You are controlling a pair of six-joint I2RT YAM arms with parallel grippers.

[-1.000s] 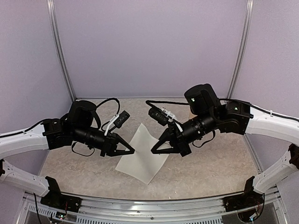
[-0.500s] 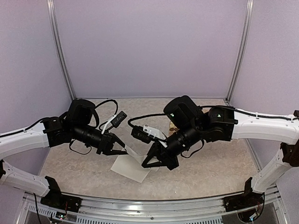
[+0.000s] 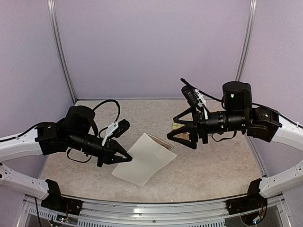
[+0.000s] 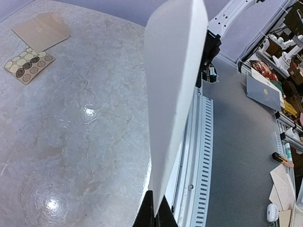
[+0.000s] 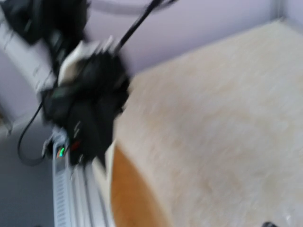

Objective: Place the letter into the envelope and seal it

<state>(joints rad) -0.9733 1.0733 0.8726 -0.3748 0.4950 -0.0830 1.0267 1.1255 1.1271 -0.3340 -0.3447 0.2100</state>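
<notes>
- One letter [image 3: 144, 158]: a plain white sheet near the middle of the table, towards the front. It is pinched at the middle of its left edge and slopes away to the right from there. The left wrist view shows it almost edge-on, standing out from the fingers above the table top. I cannot tell whether its far edge touches anything.
- One left gripper [image 3: 128, 158]: its two fingers are closed tight on that edge of the letter, with no gap showing between them.
- One envelope [image 4: 41, 29]: tan, lying flat on the table. From above, it is hidden behind the right gripper.
- One sticker card [image 4: 28, 65]: tan, with rows of round stickers, lying flat just beside the envelope. The stickers are too small to count surely.
- One right gripper [image 3: 171, 128]: it is raised above the table to the right of the letter, well apart from it. Its two fingers are spread wide and hold nothing.
- The right wrist view is blurred; only a dark arm, pale table and an orange-brown surface can be made out.
- One marbled beige table [image 3: 213, 165], with lilac walls on three sides.
</notes>
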